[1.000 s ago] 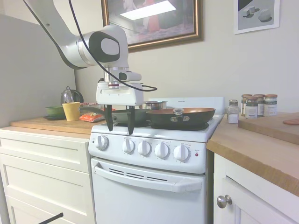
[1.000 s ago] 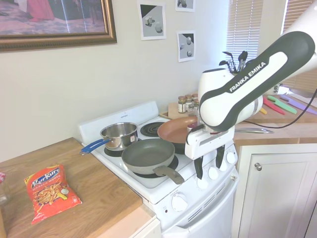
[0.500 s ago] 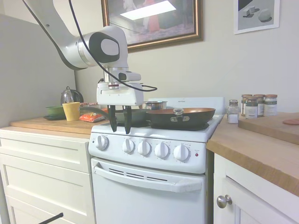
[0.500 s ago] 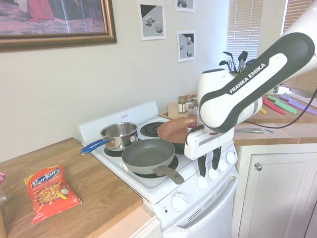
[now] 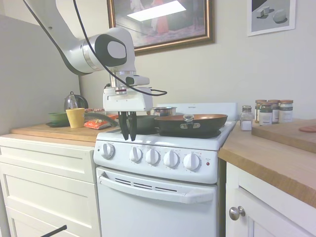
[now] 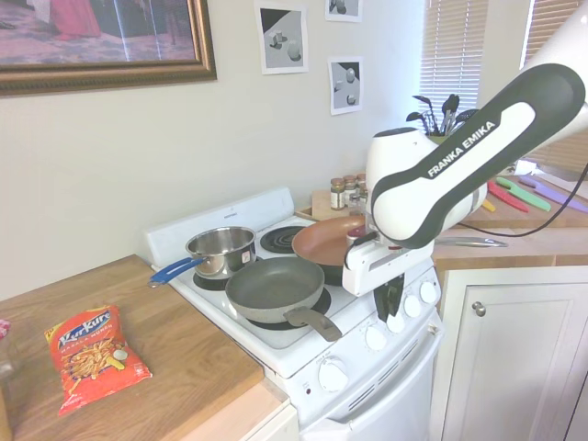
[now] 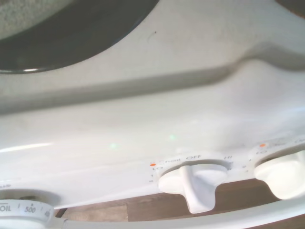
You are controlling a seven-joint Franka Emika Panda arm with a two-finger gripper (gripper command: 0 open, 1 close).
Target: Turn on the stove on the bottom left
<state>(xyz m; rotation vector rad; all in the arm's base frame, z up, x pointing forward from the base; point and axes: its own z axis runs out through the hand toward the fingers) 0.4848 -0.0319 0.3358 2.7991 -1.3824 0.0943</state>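
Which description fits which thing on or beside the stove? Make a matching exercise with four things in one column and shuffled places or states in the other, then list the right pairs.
Things
1. steel saucepan
2. grey frying pan
3. snack bag
4. gripper

Descriptions
A. lying on the wooden counter
B. fingers shut, above the stove knobs
C. on a back burner, blue handle
D. on a front burner, empty

Pairs: 1-C, 2-D, 3-A, 4-B
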